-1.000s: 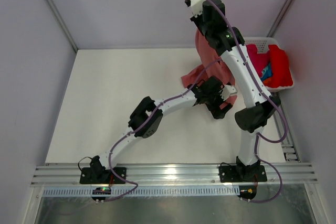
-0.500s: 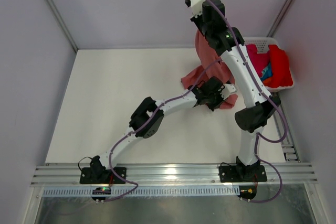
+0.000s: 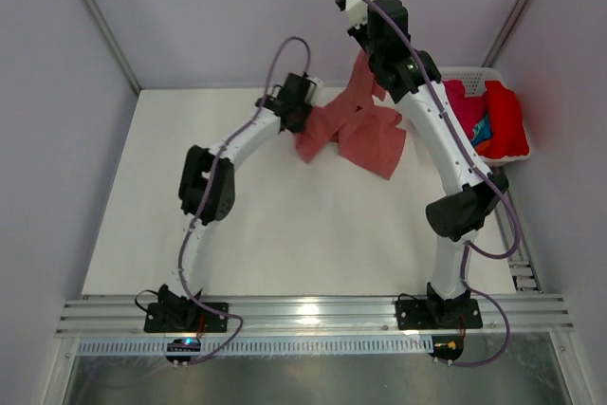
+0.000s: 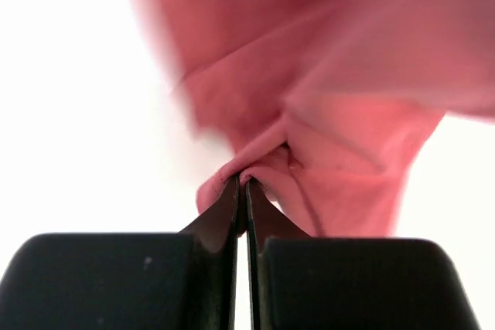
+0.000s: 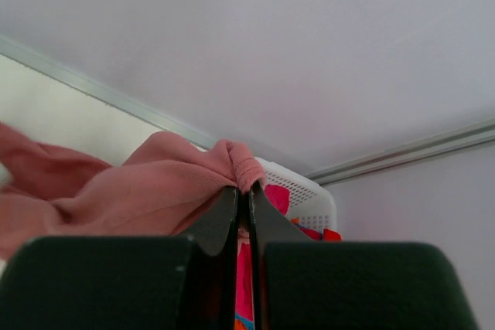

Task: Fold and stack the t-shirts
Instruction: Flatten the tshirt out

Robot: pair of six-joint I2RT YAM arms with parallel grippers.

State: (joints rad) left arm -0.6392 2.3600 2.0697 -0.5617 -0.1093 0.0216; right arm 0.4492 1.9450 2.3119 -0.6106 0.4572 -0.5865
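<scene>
Left hand [image 4: 242, 182] and right hand [image 5: 242, 188] each pinched salmon t-shirt [image 3: 365, 135], slung between. Spreading taut before lowering flat onto surface [image 3: 190, 187] seemed wise.

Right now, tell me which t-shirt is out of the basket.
The salmon pink t-shirt: it hangs stretched between the left tool and the right tool, both shut on it. The red t-shirt and magenta t-shirt lie in the white basket.
</scene>
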